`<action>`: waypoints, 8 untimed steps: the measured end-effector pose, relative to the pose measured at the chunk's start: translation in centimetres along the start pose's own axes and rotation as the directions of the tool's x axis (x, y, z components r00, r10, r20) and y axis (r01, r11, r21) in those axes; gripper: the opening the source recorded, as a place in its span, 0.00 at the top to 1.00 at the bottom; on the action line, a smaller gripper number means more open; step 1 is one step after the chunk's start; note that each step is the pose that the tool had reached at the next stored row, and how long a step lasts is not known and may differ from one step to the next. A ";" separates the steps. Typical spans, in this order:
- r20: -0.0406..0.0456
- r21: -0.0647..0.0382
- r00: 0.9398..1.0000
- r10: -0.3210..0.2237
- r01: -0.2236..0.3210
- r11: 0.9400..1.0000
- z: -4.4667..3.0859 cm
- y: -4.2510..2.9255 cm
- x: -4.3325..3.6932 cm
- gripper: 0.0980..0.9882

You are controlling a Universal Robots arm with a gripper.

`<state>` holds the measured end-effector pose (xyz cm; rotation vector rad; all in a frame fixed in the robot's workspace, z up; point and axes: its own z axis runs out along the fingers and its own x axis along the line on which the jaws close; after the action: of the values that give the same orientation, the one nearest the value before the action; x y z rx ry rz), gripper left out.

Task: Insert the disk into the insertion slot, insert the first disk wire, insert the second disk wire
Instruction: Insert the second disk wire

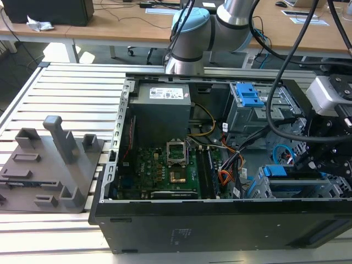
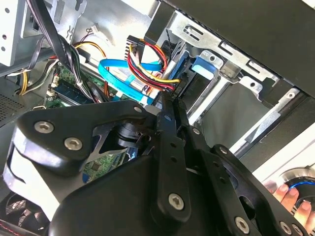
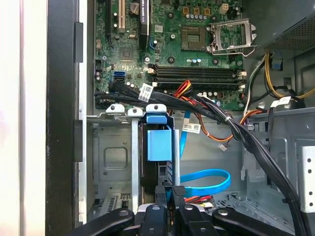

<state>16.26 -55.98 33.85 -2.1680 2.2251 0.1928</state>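
Gripper (image 3: 173, 192) fingers are pressed together, and we judge they pinch a small dark connector at the disk's (image 3: 158, 142) rear end. We see the disk in its blue carrier already seated in the insertion slot (image 3: 112, 162). By our reading, the first step is done and a wire is being fitted.

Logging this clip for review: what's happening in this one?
The arm has its pincer down inside an open PC case, at the drive cage. The disk already sits in the slot. The pincer is right at the disk's end, close to a loose blue cable and a bundle of coloured wires. Whether either wire is plugged in can't be told.
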 end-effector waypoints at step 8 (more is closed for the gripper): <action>0.000 0.000 1.000 0.000 0.000 1.000 0.13 -0.02 0.01 0.93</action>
<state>16.27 -55.98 33.72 -2.1680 2.2249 0.1930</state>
